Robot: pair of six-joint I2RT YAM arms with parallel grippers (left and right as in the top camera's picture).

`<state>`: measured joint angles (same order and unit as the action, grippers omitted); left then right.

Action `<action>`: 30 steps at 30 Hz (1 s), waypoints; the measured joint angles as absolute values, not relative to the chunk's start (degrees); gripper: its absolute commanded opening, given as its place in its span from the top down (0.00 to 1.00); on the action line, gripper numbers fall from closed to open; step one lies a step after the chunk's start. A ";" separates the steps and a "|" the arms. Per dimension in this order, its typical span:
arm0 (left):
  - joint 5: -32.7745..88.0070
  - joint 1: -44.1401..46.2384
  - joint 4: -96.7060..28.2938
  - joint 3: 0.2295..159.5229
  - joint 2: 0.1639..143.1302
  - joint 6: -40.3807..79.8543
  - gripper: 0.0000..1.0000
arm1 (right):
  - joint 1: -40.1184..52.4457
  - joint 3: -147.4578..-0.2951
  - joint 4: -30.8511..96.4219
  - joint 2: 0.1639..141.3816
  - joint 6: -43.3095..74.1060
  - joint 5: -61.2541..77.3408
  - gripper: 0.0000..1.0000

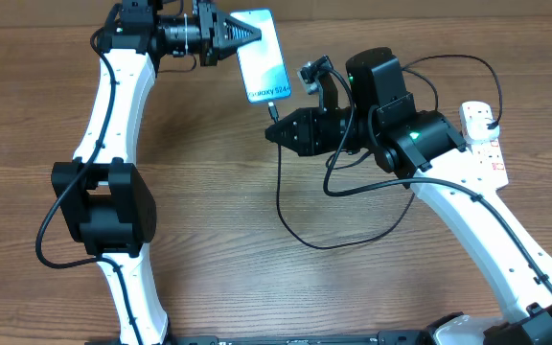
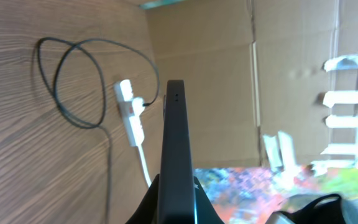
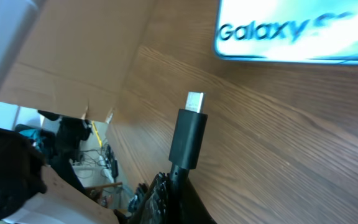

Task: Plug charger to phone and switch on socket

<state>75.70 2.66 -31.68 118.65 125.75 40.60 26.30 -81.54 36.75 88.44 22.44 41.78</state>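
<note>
The phone (image 1: 262,56) has a lit blue-teal screen and is held off the table at the back, with my left gripper (image 1: 249,33) shut on its left long edge. In the left wrist view the phone (image 2: 176,137) shows edge-on between the fingers of that gripper (image 2: 176,200). My right gripper (image 1: 269,132) is shut on the charger just behind its small plug tip (image 1: 273,112), which points at the phone's near short edge with a small gap between them. In the right wrist view the tip (image 3: 189,127) sticks out of the gripper (image 3: 178,186) toward the phone (image 3: 297,31). The socket (image 1: 483,131) lies at the right.
The charger's black cable (image 1: 307,238) loops over the middle of the table and runs back to the socket (image 2: 131,116). A thick white cord (image 2: 143,163) leaves the strip. Cardboard walls (image 2: 229,74) stand behind the table.
</note>
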 measured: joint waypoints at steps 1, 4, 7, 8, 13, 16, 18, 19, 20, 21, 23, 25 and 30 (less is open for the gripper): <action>75.88 2.66 -30.24 118.65 125.75 42.76 0.96 | 26.35 -81.54 35.94 88.44 22.94 41.80 0.96; 76.29 2.66 -25.43 118.65 125.75 49.19 0.96 | 26.28 -81.54 33.56 88.44 24.05 42.26 0.96; 76.53 2.66 -22.57 118.65 125.75 54.41 0.96 | 26.28 -81.54 31.40 88.44 24.62 43.07 0.96; 76.58 2.66 -22.17 118.65 125.75 56.12 0.96 | 26.26 -81.54 30.96 88.44 24.80 43.18 0.96; 77.25 2.66 -21.78 118.65 125.75 61.78 0.96 | 26.17 -81.54 30.39 88.44 25.10 43.24 0.96; 77.89 2.66 -21.37 118.65 125.75 63.57 0.96 | 26.00 -81.54 30.37 88.44 25.08 42.59 0.96; 78.15 2.66 -21.17 118.65 125.75 64.42 0.96 | 25.91 -81.54 30.35 88.44 25.12 41.43 0.96; 78.32 2.66 -21.17 118.65 125.75 64.66 0.96 | 25.91 -81.54 30.22 88.44 25.08 40.82 0.96; 78.50 2.66 -21.15 118.65 125.75 64.84 0.96 | 25.89 -81.54 29.98 88.44 25.10 39.92 0.96; 78.59 2.66 -21.15 118.65 125.75 64.99 0.96 | 25.89 -81.54 29.80 88.44 25.10 39.35 0.96; 78.87 2.66 -21.15 118.65 125.75 65.12 0.96 | 25.87 -81.54 29.61 88.44 25.10 38.39 0.96; 79.11 2.81 -21.15 118.65 125.75 65.49 0.96 | 25.85 -81.54 29.61 88.44 25.12 37.65 0.96; 80.18 3.42 -21.08 118.65 125.75 65.71 0.96 | 25.80 -81.54 29.56 88.44 25.08 37.01 0.96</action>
<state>80.18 3.42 -21.08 118.65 125.75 65.71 25.80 -81.54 29.56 88.44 25.08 37.01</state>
